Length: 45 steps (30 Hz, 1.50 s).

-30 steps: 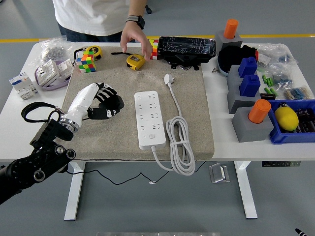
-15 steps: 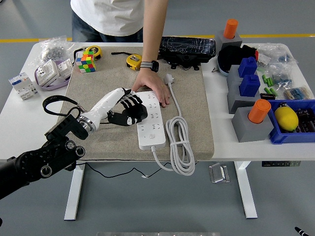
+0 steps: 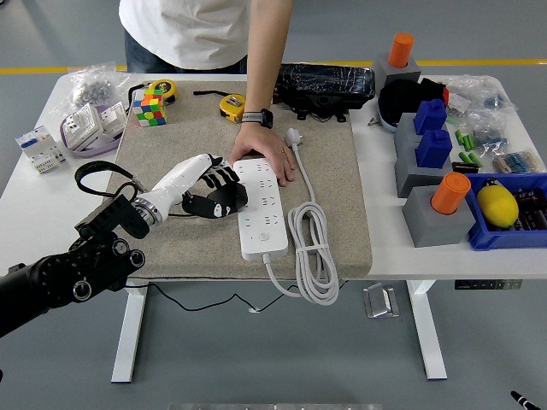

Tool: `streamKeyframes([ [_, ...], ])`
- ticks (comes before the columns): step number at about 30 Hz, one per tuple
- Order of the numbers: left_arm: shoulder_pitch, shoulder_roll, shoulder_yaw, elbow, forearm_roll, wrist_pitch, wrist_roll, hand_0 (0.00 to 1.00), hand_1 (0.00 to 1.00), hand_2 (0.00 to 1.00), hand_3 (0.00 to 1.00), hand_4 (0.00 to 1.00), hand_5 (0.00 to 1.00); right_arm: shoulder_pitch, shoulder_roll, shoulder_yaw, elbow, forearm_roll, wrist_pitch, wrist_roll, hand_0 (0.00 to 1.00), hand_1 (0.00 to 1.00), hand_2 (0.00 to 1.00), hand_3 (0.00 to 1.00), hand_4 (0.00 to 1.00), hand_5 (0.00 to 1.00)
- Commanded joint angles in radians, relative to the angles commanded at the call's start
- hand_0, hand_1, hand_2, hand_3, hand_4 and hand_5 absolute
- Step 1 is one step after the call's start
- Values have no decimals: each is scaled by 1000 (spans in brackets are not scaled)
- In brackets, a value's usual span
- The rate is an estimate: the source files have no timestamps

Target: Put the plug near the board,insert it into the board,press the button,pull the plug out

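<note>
Reaching in from the left, the robot's black-and-white left hand (image 3: 208, 190), fingers curled around a black plug, rests beside the white rectangular power strip (image 3: 261, 207) a person's hand (image 3: 263, 154) steadies, so step one seems done: the black plug is already near the strip.

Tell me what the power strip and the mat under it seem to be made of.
The power strip looks like smooth white plastic, with an even, slightly glossy surface and moulded sockets. The mat looks like beige felt or coarse fabric: matte and speckled, with soft edges, though the exact fibre cannot be told.
</note>
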Motion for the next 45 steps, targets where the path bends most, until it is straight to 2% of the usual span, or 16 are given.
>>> streamKeyframes([
  [22,-2,2,10,7,-9,-22,4,472,451,457,479,650,2,2,0,-2,0,0,0,0,622,670,640,571,976,586],
  [23,-2,2,11,9,-13,-21,0,510,501,526,534,664,2,2,1,-1,0,-1,0,0,623,670,641,572,976,585],
  [28,-2,-1,6,14,-29,-30,-4,510,501,526,534,664,2,2,0,-1,0,-1,1,0,623,670,641,572,976,585],
  [29,-1,-2,3,16,-28,-28,-1,730,715,729,756,998,250,2,0,0,0,-1,1,0,622,670,641,572,976,585],
  [34,1,-3,-4,19,-27,-32,9,730,715,729,756,998,250,2,2,0,1,-1,1,0,622,670,641,572,976,585],
  [35,1,-3,-4,19,-27,-31,9,746,748,764,793,998,349,2,2,0,1,-1,1,0,622,670,641,572,977,585],
  [40,3,-2,-11,17,-30,-23,3,746,748,764,793,998,349,1,1,-2,0,0,2,0,622,670,641,572,977,585],
  [41,4,-1,-13,15,-30,-23,2,732,744,764,794,998,394,1,2,-1,0,-1,2,0,623,670,641,572,977,585],
  [42,6,0,-16,12,-28,-22,2,732,744,764,794,998,394,1,2,0,0,-1,2,0,623,670,641,572,977,585],
  [45,27,7,-49,-18,-28,5,-11,732,744,764,794,998,394,2,0,2,1,-3,2,0,623,670,641,572,977,585],
])
